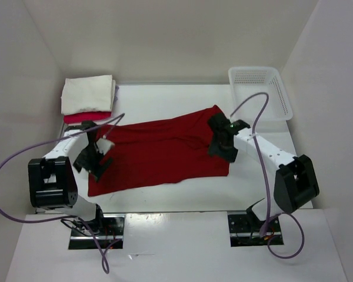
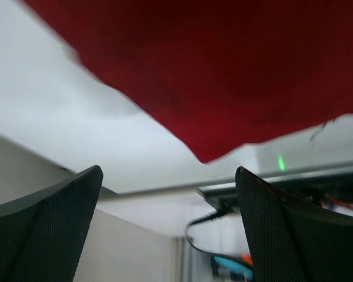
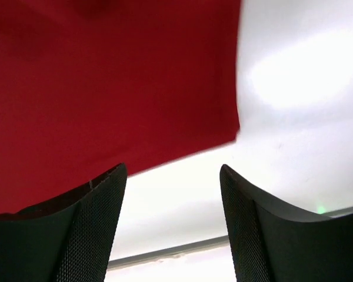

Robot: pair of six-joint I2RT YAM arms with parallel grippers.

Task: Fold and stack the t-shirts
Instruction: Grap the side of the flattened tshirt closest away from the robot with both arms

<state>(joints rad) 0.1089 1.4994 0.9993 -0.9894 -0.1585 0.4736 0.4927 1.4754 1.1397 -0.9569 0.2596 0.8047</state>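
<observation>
Room: a white table (image 1: 165, 100), smooth and matte, boxed in by plain white walls (image 1: 165, 35).
Shirts, counted: four, one spread out and three folded in a pile.
Dark red shirt (image 1: 159, 154): one, of soft matte cloth. It lies flat across the middle of the table in a slanted, roughly four-sided shape with a few shallow wrinkles.
Pile: it sits at the far left corner, well apart from the basket.
Cream white shirt (image 1: 87, 94): folded to a neat square on top of the pile.
Lavender shirt (image 1: 115, 91): only a thin sliver shows at the pile's right edge.
Magenta-pink shirt (image 1: 82, 117): a strip along the pile's near edge, at the bottom.
Basket (image 1: 282, 100): one, rectangular, of white plastic lattice, at the far right corner, near the red shirt's far tip but apart from it.
My left claw (image 2: 169, 170): jaws spread wide with nothing between them, over the red shirt's left end, with a corner of the cloth just past my tips.
My right claw (image 3: 173, 167): jaws apart and empty, over the shirt's right edge where red cloth meets bare table.
Fingers (image 3: 94, 223): two per claw, black, with a fine dotted grid on the pads.
Cables (image 1: 12, 164): two, purple, looping one from each arm.
</observation>
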